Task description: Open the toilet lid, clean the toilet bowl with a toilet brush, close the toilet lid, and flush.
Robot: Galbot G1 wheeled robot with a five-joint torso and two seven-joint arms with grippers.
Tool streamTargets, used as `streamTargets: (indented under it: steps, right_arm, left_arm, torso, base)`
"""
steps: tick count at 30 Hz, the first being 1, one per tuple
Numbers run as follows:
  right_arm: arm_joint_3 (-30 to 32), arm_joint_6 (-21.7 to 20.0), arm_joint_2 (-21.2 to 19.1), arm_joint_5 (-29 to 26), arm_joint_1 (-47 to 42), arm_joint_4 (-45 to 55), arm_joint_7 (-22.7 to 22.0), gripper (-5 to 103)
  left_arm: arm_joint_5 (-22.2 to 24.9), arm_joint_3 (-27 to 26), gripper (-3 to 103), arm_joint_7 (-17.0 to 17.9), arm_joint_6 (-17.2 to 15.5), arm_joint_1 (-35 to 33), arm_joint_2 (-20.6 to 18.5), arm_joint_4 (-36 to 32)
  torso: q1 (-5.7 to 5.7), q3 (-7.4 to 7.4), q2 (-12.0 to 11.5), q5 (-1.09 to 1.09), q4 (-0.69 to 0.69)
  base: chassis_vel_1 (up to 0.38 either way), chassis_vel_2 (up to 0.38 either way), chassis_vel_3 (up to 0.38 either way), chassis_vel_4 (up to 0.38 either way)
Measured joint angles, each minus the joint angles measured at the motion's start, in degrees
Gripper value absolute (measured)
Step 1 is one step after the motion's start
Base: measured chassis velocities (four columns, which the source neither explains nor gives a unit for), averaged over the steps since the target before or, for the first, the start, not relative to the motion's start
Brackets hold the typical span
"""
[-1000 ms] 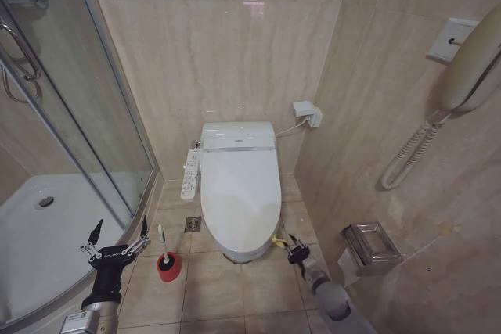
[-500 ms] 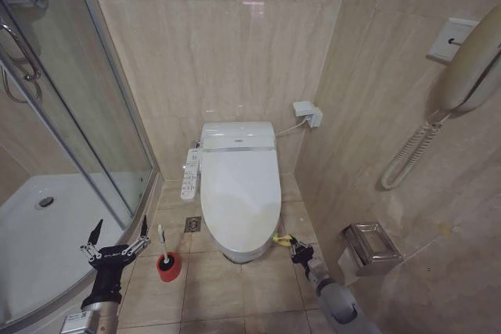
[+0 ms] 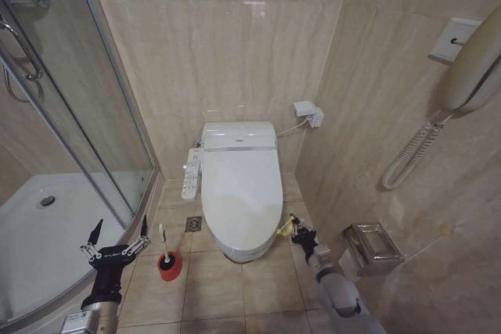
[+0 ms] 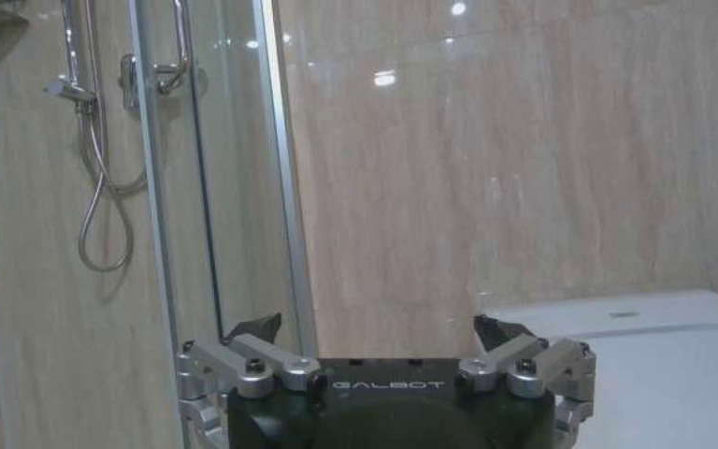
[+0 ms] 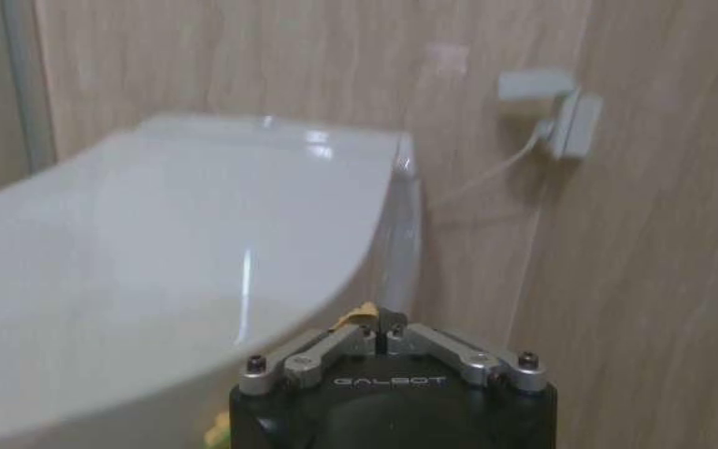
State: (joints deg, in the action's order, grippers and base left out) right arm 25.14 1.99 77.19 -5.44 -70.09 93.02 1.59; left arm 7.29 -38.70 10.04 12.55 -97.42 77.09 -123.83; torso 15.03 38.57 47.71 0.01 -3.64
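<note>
Beige tile walls close in a narrow floor, with a glass shower door (image 3: 86, 115) on the left and a wall on the right. One toilet stands at the back wall, its lid (image 3: 240, 185) down over the bowl (image 3: 243, 253). One brush (image 3: 162, 240) stands upright in one red cup (image 3: 167, 266) on the floor left of the bowl, with bare tile around it. Two grippers are low: the left gripper (image 3: 119, 231) hangs spread wide and empty near the shower edge, apart from the brush; the right gripper (image 3: 297, 230) is clenched on the yellow-green band (image 3: 285, 228) at the lid's right front edge, squeezed between bowl and wall.
</note>
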Motion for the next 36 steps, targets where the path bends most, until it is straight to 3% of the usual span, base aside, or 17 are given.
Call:
streamTargets:
  steps: [10, 20, 36]
  right_arm:
    - [2.1, -2.5, 0.5, -4.4, 0.7, 9.3, -1.3, 1]
    - [3.5, -4.8, 1.9, -8.7, 5.8, 10.6, -2.2, 1]
    - [0.9, -6.9, 2.6, -11.9, 21.9, -0.6, -4.1, 1]
  left_arm:
    - [0.0, 0.0, 100, 0.0, 0.0, 0.0, 0.0, 0.0]
    - [0.0, 0.0, 100, 0.0, 0.0, 0.0, 0.0, 0.0]
    - [0.0, 0.0, 100, 0.0, 0.0, 0.0, 0.0, 0.0]
  torso:
    - [0.00, 0.00, 0.0, -0.01, -0.01]
    - [0.00, -0.01, 0.0, -0.01, 0.00]
    - [-0.01, -0.01, 0.0, -0.02, 0.00]
  base:
    - [0.000, 0.000, 0.000, 0.000]
    - [0.000, 0.000, 0.000, 0.000]
    - [0.000, 0.000, 0.000, 0.000]
